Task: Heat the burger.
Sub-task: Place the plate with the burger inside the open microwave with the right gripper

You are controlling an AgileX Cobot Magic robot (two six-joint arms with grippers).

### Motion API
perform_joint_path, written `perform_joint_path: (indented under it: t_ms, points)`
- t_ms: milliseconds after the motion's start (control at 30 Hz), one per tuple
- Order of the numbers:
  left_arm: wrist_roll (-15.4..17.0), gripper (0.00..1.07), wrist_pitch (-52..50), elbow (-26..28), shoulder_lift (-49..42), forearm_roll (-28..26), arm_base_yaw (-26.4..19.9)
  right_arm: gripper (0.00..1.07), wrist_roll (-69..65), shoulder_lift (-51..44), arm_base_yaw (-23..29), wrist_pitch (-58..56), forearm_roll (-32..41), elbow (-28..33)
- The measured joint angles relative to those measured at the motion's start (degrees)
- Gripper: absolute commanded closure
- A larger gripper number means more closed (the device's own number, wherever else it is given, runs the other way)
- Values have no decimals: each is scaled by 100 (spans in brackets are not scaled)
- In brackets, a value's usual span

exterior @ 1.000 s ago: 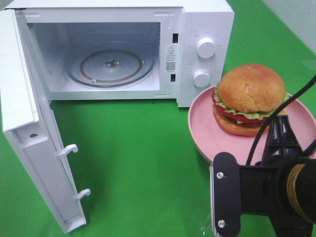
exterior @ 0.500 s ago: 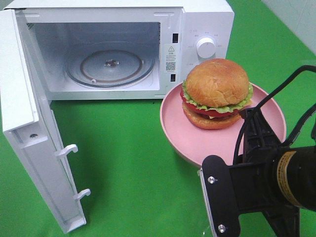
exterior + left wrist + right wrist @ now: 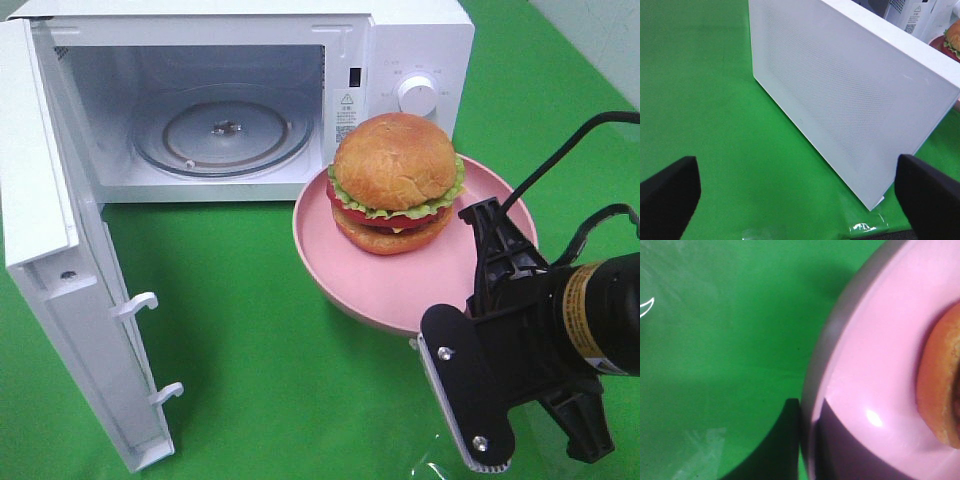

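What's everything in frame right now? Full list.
white box-shaped microwave oven: 1, white, back left, door open
clear round glass turntable: 1, clear, inside the oven
round white dial: 1 visible, white, oven control panel
round golden-brown bun burger: 1, brown, green, red, on the plate
round pink plate: 1, pink, before the control panel
green table cloth: 1, green, under everything
right end effector: 1, black, shut on the plate's rim
left end effector: 1, black, open, facing the door's outside

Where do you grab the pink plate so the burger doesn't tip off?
Pinch the pink plate by its raised rim on the near right side, coming in level from there. The burger sits toward the back, leaving that rim bare and thin enough to clamp.
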State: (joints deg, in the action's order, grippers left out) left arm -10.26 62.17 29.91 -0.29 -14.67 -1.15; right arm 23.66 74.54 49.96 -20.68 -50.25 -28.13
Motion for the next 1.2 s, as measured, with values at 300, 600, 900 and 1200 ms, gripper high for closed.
perform_joint_path:
  t_ms: [300,600,900,1200]
  points:
    - [0,9,0,0,0,0,0,107,2441,0,-487,29,1409,0]
    - [0,9,0,0,0,0,0,107,4257,6,-521,103,2681,-23]
    - [0,9,0,0,0,0,0,107,4876,6,-1037,80,3266,-315]
    - [0,9,0,0,0,0,0,107,5982,11,-1117,57,4062,-344]
